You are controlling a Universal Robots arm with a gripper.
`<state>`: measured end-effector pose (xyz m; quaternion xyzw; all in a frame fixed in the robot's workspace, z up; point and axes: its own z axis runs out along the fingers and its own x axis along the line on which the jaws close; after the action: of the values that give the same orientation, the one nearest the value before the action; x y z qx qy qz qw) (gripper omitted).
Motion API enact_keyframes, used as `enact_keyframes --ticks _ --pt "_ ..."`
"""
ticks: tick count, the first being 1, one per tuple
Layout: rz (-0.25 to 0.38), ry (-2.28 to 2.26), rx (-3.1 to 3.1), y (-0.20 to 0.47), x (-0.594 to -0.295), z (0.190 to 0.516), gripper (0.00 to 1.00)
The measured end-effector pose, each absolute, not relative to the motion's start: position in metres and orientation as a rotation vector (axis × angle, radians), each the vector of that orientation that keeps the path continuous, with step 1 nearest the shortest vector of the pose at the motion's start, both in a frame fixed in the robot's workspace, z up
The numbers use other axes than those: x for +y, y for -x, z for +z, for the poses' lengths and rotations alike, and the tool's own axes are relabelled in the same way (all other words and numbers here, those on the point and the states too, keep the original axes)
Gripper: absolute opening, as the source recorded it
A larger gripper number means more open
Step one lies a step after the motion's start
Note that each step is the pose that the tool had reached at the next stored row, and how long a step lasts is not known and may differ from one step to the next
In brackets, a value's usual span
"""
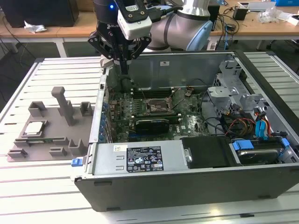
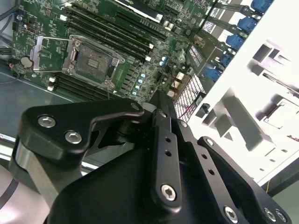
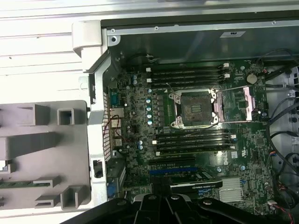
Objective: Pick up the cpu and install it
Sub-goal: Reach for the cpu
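Hovering over the open computer case [image 1: 187, 186]: gripper [image 1: 124, 69], jaws apparently pressed together, empty.
The cpu [image 1: 35, 129] lies flat, silver top up, on the grey tray [image 1: 56, 140] on the bench [image 1: 46, 186], edges in line with the tray; the white label [image 1: 142, 158] is unreadable.

cpu [image 1: 35, 128]: small flat square chip; shiny silver-grey top, thin pale edge
pose: lying flat, metal side up
spot: sitting on the grey tray [image 1: 52, 125], on the exterior view's left; well apart from the open case [image 1: 140, 161]; not picked up yet
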<state>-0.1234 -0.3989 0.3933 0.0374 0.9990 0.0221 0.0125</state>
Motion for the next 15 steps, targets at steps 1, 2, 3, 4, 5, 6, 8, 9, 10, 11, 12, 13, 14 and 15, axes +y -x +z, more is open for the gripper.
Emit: enact_keyframes --ticks 1,2,3,4,5,6,8,9,10,11,12,13,14,15 --pt "0.069 -0.117 3.114 0.125 -0.399 0.393 0.11" --pt "0.069 -0.117 3.114 0.126 -0.399 0.393 0.11" --pt "0.069 -0.117 3.114 0.127 -0.399 0.393 0.11" --pt "0.069 -0.117 3.113 0.129 -0.399 0.393 0.11" --pt "0.069 -0.117 3.113 0.13 -0.399 0.393 0.11" --pt "0.069 -0.117 3.113 0.131 -0.399 0.393 0.11" --pt "0.069 -0.116 3.113 0.134 -0.399 0.393 0.11" --pt "0.069 -0.116 3.112 0.135 -0.399 0.393 0.11" --pt "0.069 -0.116 3.112 0.137 -0.399 0.393 0.11" --pt "0.069 -0.116 3.112 0.138 -0.399 0.393 0.11" --pt "0.069 -0.116 3.112 0.139 -0.399 0.393 0.11" --pt "0.069 -0.117 3.111 0.141 -0.399 0.393 0.11" --pt "0.069 -0.116 3.111 0.142 -0.399 0.393 0.11" --pt "0.069 -0.116 3.111 0.143 -0.399 0.393 0.11"
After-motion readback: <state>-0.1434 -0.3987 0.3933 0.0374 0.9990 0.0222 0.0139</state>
